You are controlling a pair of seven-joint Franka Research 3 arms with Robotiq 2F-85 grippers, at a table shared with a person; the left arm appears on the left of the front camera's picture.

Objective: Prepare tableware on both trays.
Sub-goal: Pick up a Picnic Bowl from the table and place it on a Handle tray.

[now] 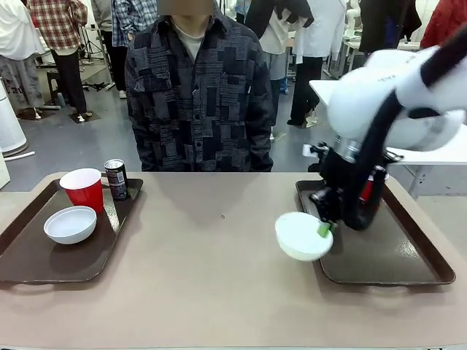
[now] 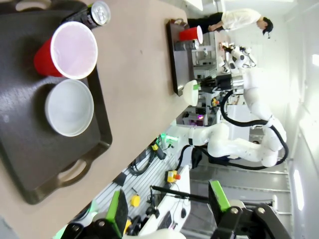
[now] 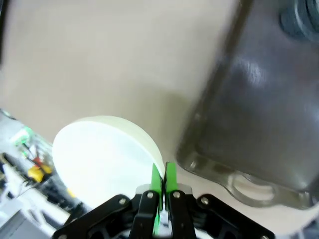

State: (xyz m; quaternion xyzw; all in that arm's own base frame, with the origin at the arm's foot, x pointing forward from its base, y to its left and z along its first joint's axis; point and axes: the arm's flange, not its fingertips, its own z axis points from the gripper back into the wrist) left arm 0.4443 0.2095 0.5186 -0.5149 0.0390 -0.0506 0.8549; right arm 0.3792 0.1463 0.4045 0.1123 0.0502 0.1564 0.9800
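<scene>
Tan table (image 1: 219,248), person (image 1: 197,95) opposite, bystanders behind

Right gripper (image 1: 325,228) reaching down at the table's right side, jaws pinched together, left gripper (image 2: 168,203) jaws spread wide, empty.

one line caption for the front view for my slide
Right hand pinches a white bowl by its rim beside the right tray; left tray is already set.
</scene>
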